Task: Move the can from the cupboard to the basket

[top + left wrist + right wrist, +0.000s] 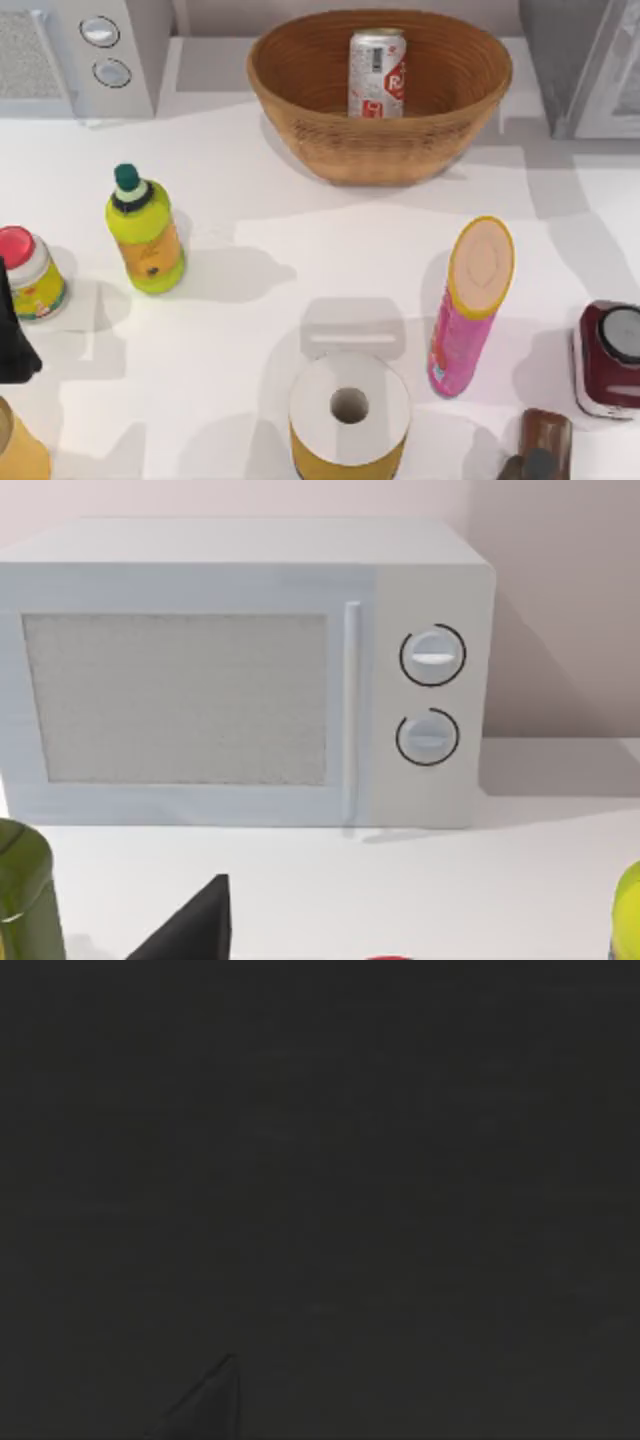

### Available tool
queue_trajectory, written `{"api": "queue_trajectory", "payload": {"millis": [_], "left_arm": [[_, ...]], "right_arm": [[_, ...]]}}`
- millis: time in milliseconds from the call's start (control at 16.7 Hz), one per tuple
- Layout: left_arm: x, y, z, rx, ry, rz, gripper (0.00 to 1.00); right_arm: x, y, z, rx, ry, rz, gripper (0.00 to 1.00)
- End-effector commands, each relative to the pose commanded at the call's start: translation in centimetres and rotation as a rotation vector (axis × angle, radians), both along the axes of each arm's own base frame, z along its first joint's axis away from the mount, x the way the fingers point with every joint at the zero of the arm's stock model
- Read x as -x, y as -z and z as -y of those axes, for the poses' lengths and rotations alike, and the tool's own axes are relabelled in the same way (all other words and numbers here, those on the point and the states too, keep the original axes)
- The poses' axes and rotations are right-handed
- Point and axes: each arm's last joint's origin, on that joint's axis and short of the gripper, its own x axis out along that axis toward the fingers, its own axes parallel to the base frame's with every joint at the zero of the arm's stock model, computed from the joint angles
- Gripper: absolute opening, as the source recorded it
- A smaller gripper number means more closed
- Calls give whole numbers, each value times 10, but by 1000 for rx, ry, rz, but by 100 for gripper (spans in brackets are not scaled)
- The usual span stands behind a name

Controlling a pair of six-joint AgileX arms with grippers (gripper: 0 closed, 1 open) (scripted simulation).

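Note:
The silver can [377, 74] with its red-and-white label stands upright inside the brown wicker basket [290, 95] at the back middle of the table. No gripper touches it. The grey cupboard [560, 60] with its white-framed pale door sits at the back right corner. My left gripper [12, 335] is a dark shape low at the table's left edge, far from the basket; it also shows in the left wrist view [195, 925]. The right wrist view is dark.
A microwave [90, 50] with two knobs fills the back left. On the table stand a green bottle [146, 232], a red-lidded jar [30, 272], a pink tube [468, 310], a paper roll [349, 412], a dark red box [605, 360] and a brown item [538, 448].

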Motion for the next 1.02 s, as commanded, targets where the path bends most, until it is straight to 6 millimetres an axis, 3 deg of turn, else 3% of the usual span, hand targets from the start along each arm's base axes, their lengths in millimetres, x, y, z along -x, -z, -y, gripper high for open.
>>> {"api": "queue_trajectory", "payload": {"millis": [240, 480, 720, 900, 1020], "left_arm": [[0, 0, 0, 0, 0, 0, 100], [0, 0, 0, 0, 0, 0, 100], [0, 0, 0, 0, 0, 0, 100], [0, 0, 0, 0, 0, 0, 100], [0, 0, 0, 0, 0, 0, 100]], "right_arm": [[34, 38, 21, 4, -4, -14, 100], [75, 95, 42, 3, -9, -14, 100], [106, 182, 57, 4, -14, -44, 100], [120, 255, 64, 1, -18, -71, 100], [125, 293, 67, -2, -21, -68, 100]]}}
